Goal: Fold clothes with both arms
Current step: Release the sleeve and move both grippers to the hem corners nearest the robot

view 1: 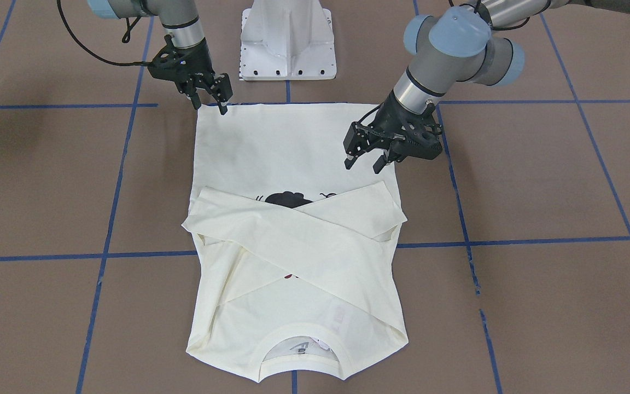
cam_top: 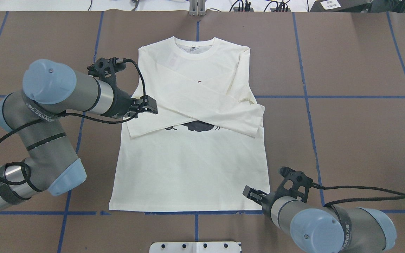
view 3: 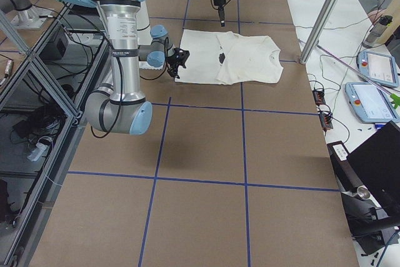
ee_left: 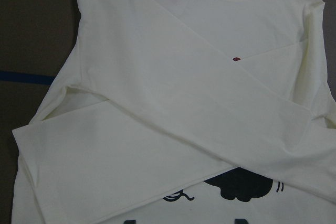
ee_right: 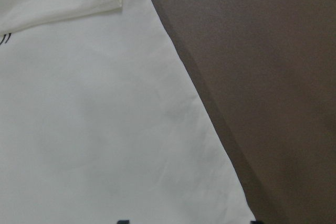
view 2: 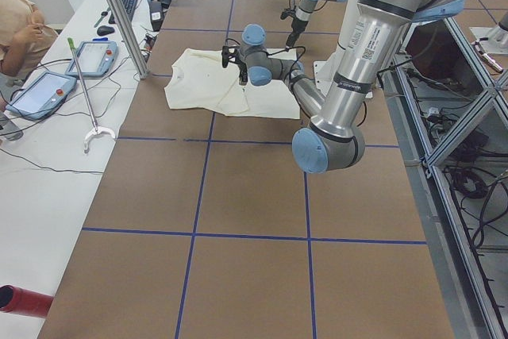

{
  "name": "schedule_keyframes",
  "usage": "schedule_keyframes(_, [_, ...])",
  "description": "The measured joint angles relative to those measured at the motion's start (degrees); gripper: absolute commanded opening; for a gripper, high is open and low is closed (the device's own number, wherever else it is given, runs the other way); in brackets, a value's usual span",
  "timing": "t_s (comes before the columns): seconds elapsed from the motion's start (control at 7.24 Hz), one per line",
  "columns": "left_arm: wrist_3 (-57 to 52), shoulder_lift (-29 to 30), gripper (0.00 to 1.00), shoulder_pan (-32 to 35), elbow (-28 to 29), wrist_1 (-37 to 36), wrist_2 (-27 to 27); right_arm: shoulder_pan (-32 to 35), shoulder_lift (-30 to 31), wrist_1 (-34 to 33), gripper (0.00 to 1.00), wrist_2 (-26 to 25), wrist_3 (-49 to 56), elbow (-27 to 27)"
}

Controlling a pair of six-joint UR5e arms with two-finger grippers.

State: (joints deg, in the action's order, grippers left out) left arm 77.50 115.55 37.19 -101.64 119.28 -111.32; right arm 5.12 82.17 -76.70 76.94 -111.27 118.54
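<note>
T-shirt (cam_top: 188,172) lies flat and face up in the middle of the brown table (cam_top: 357,140). Its ribbed neck (cam_top: 194,52) is toward the far edge and its hem toward the robot's white pedestal (view 1: 287,44).

Taken across the overhead view from the left, the left arm (cam_top: 65,91) reaches in over the table. The left gripper (view 1: 364,164) hangs above the shirt's left side edge, just beside a sleeve cuff (cam_top: 132,131). Its fingers are spread apart with nothing between them.

In the middle, the two long sleeves are folded inward and cross over the chest in an X. They hide most of the black print (cam_top: 197,125); only a dark patch shows below the crossing. The other cuff (cam_top: 255,128) ends at the shirt's right edge.

Further right and nearer the robot, the right arm (cam_top: 283,209) points at the hem's right corner. The right gripper (view 1: 210,106) sits there with its fingers parted just over that corner. Whether they touch the cloth cannot be told.
</note>
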Motion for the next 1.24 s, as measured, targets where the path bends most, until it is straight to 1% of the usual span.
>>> schedule_keyframes(0.28, [0.31, 0.0, 0.76, -0.14, 0.4, 0.24, 0.1, -1.47, 0.43, -2.04, 0.38, -0.49, -1.97, -0.02])
schedule_keyframes(0.41, [0.35, 0.01, 0.76, -0.17, 0.47, 0.35, 0.13, -1.7, 0.61, -2.7, 0.2, -0.52, -2.44, -0.04])
schedule_keyframes(0.55, [0.36, 0.02, 0.77, -0.18, 0.57, 0.42, 0.14, -1.78, 0.92, -3.06, 0.04, -0.5, -2.61, -0.04])
schedule_keyframes(0.69, [0.37, 0.11, 0.77, -0.22, 0.86, 0.5, 0.16, -1.93, 1.22, -3.2, 0.0, -0.47, -2.62, -0.04])
schedule_keyframes(0.97, [0.86, 0.24, 0.77, -0.3, 1.44, 0.53, 0.2, -2.42, 1.71, -3.3, 0.0, -0.4, -2.54, -0.01])
schedule_keyframes(1.1, [2.67, 0.12, 0.75, -0.47, 1.35, 0.38, 0.2, -2.7, 1.85, -3.4, 0.0, -0.35, -2.48, 0.39])
schedule_keyframes(1.24, [6.9, -1.11, 0.7, -1.83, 0.37, 0.11, 0.46, -2.69, 1.95, -3.55, 0.0, -0.26, -2.38, 1.67])
